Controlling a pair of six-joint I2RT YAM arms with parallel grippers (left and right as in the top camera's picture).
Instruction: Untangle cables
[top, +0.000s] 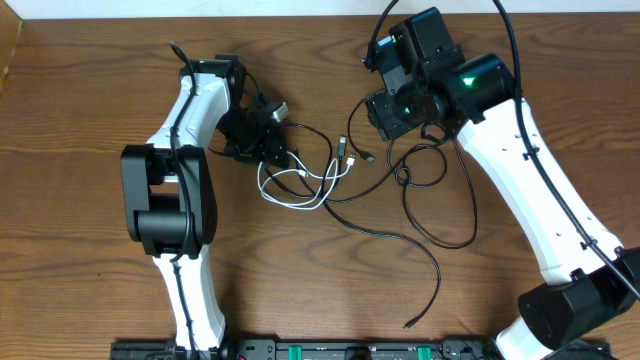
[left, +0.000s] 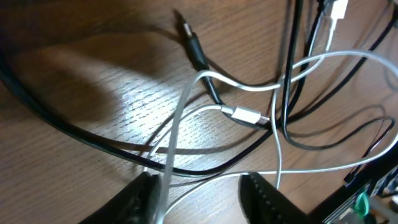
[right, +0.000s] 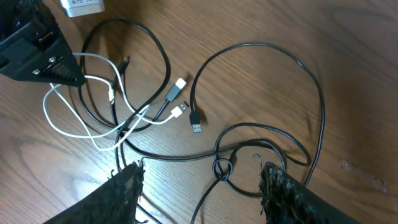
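Observation:
A white cable (top: 290, 187) lies in loops in the middle of the wooden table, tangled with several thin black cables (top: 400, 175). One black cable runs on to the front, ending in a plug (top: 408, 325). My left gripper (top: 268, 142) is open and low over the white loops. In the left wrist view the white cable (left: 249, 86) passes between its fingers (left: 202, 199), next to a black jack plug (left: 193, 43). My right gripper (top: 392, 112) is open above the black cables. In the right wrist view its fingers (right: 205, 186) straddle a small black knot (right: 222, 168).
A small white camera sits on the left gripper. Loose plug ends (right: 195, 121) lie between the two grippers. The table's far edge (top: 300, 8) is close behind both arms. Both arm bases stand at the front edge.

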